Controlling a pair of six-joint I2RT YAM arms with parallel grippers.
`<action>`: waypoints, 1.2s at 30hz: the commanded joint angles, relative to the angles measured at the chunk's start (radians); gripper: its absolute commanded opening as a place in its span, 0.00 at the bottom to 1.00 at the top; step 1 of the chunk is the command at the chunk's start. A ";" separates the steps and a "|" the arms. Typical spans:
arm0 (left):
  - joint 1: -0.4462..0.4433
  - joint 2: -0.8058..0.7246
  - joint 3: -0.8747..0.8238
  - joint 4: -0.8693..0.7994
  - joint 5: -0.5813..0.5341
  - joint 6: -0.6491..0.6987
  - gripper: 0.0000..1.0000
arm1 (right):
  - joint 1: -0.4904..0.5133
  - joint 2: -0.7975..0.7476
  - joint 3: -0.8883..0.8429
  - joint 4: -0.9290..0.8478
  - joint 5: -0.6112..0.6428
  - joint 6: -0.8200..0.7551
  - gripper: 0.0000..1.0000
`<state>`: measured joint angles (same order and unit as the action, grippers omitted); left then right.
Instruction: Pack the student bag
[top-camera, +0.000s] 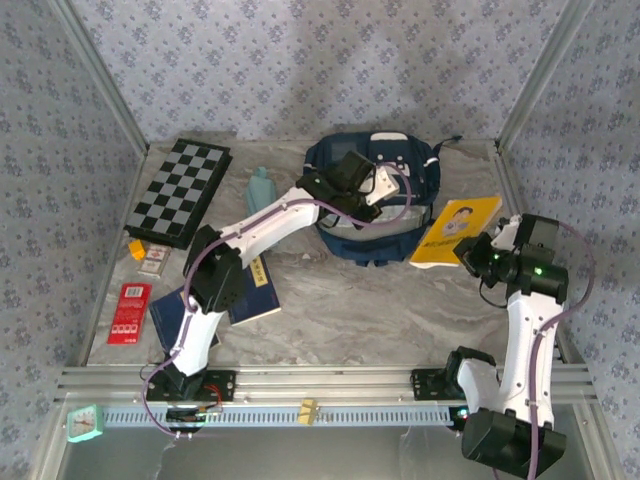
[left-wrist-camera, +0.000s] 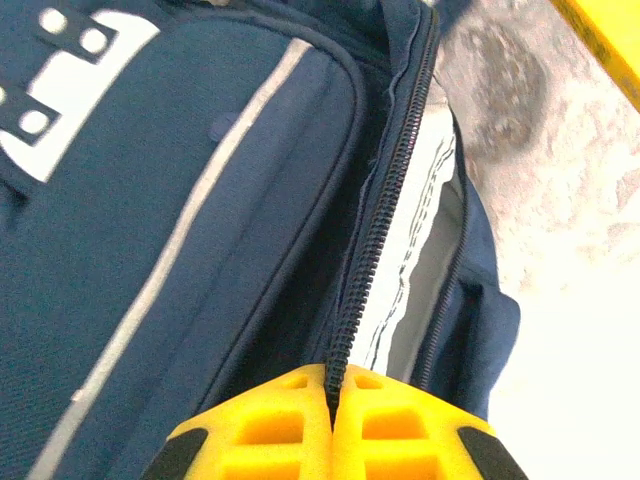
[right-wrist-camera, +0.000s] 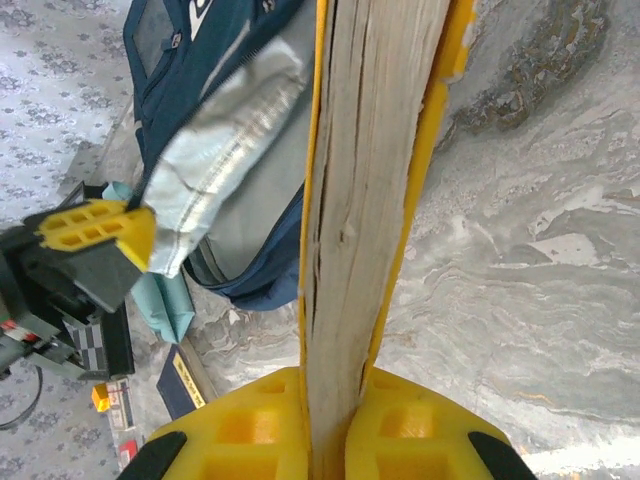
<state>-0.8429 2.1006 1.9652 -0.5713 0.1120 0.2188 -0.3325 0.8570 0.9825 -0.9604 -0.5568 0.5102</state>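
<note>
Left gripper (left-wrist-camera: 333, 400) is pinched shut on the zip of the student bag (top-camera: 420, 170) at 1 o'clock, so I'd lift it wider before the right gripper (right-wrist-camera: 335, 395), clamped on the yellow book (top-camera: 457, 230) at 3 o'clock, feeds that in.

Marbled tabletop (top-camera: 380, 300) carries student bag (top-camera: 400, 232), chessboard (top-camera: 180, 190), teal bottle (top-camera: 260, 188), blue notebooks (top-camera: 262, 292), red packet (top-camera: 130, 312).

Open tabletop (top-camera: 385, 305) before student bag (top-camera: 420, 178)

left arm (top-camera: 265, 225) hides part of student bag (top-camera: 355, 245) — blue book (top-camera: 262, 295) too.
</note>
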 joint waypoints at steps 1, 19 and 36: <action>-0.021 -0.067 0.030 0.067 -0.094 -0.045 0.00 | -0.004 0.005 0.061 -0.051 -0.034 -0.042 0.00; -0.096 -0.122 0.145 0.174 -0.464 -0.189 0.00 | 0.269 0.186 -0.194 0.653 -0.209 0.272 0.00; -0.098 -0.149 0.133 0.239 -0.484 -0.187 0.00 | 0.431 0.722 -0.151 1.417 -0.043 0.409 0.00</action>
<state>-0.9363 2.0476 2.0415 -0.4152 -0.3313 0.0395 0.0875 1.5135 0.7681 0.2455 -0.5972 0.9024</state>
